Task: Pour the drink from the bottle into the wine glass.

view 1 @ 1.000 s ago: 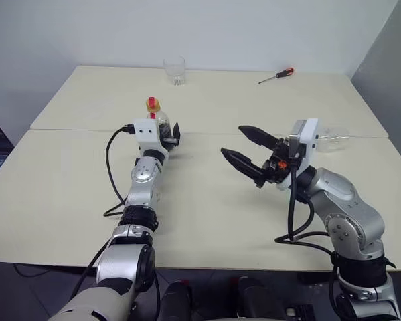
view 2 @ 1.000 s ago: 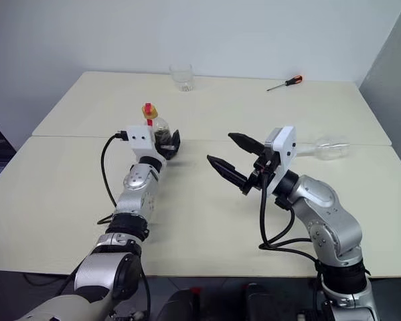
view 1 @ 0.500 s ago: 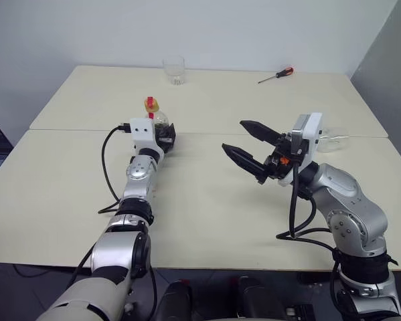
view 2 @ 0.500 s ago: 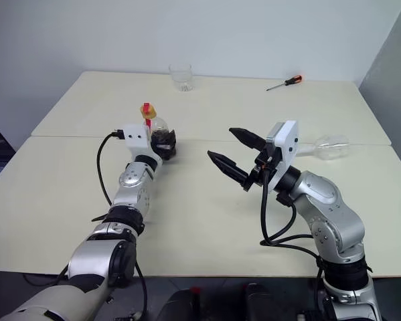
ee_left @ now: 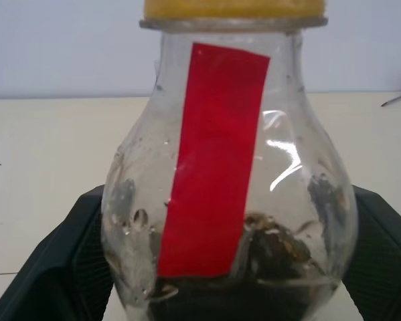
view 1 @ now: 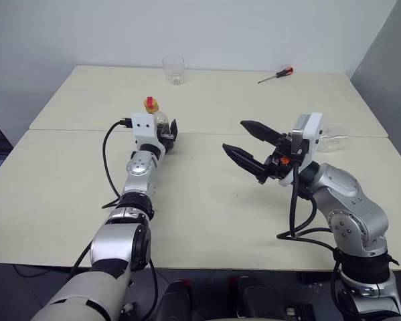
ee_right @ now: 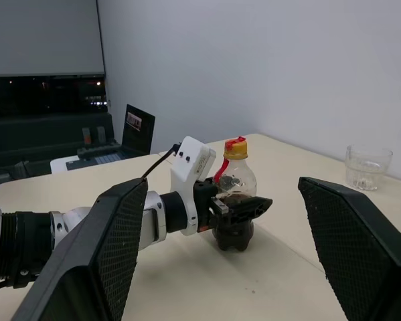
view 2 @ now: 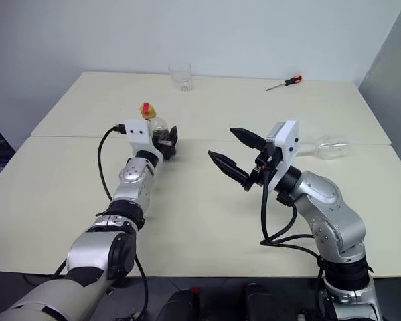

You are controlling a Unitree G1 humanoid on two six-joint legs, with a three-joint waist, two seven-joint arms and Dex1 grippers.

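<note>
Clear squat plastic bottle [view 2: 158, 131], yellow cap on, stands on table between left gripper [view 2: 165, 142] fingers, spread, not clamped. Right gripper [view 2: 235, 156] spread, empty. Clear stemmed wine glass [view 2: 329, 148] lies sideways; nothing poured.

Silver jointed arms (black cables), white wrist cameras.

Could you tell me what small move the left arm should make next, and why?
Probably close the left gripper on the bottle: its open fingers already flank the upright, still capped bottle on the table. The wine glass lies on its side beyond the open right gripper, so pouring must wait.
</note>
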